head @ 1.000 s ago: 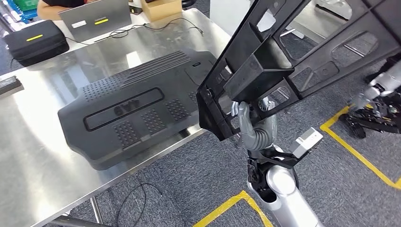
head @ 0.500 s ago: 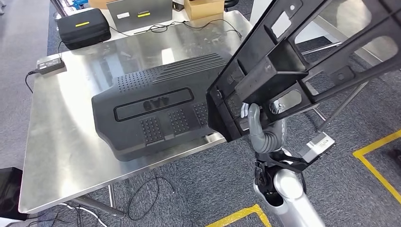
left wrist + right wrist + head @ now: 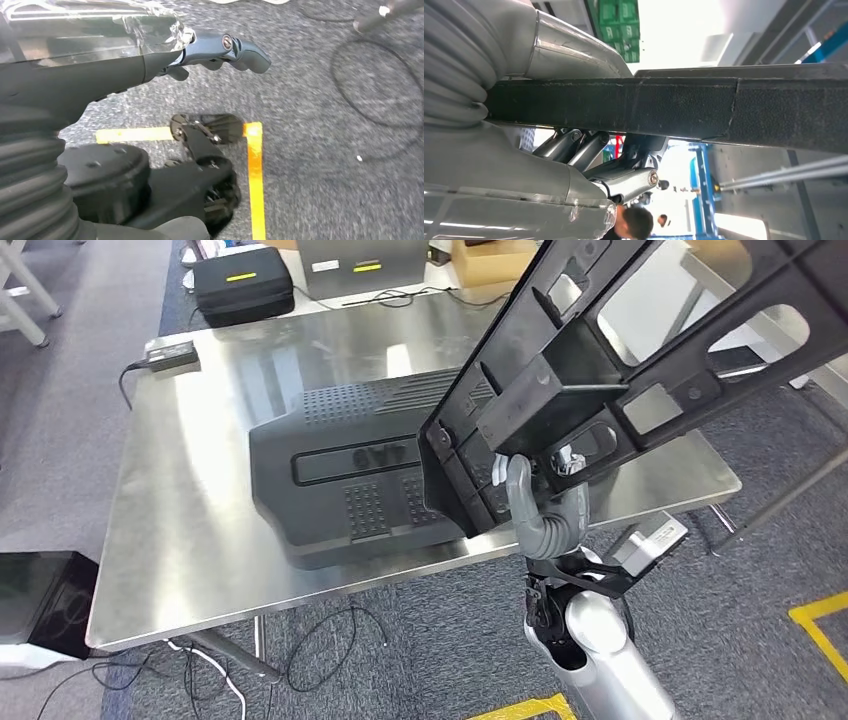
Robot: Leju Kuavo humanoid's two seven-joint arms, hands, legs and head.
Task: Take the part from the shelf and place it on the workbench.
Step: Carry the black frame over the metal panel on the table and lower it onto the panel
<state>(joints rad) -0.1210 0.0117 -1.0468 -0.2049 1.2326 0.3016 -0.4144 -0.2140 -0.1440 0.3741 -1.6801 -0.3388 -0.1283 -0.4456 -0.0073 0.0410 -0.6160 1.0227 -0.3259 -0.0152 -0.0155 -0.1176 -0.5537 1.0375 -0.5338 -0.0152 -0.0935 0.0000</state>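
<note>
Holding the big black frame part [image 3: 640, 360] up in the air, the right hand [image 3: 545, 505] is gripping its lower edge, thumb curled up over the bar. Most of that hand is getting hidden behind the frame in the head view; the right wrist view shows the black bar [image 3: 664, 107] running between the grey thumb and fingers [image 3: 624, 177], so the grip is pretty clear. The frame's far end is getting cut off at the top right of the head view, so I can't see its full shape.

The left hand [image 3: 220, 47] is hanging down over the grey carpet, fingers curled in a bit with nothing in them. That view is blurry, so hard to say more.

The frame is hovering over the near right corner of the steel workbench [image 3: 180, 530], not touching it. It's blocking the right end of a large black ribbed cover [image 3: 350, 465] that's lying flat in the middle of the surface, reaching almost to the near edge. Along the far edge a black case [image 3: 243, 285], a silver laptop [image 3: 365, 255] and a cardboard box [image 3: 490, 260] are sitting, with a power brick [image 3: 172, 353] at the far left corner. Bare steel is showing along the left side and the near left corner. Cables [image 3: 320, 650] are trailing on the floor under the near edge.
</note>
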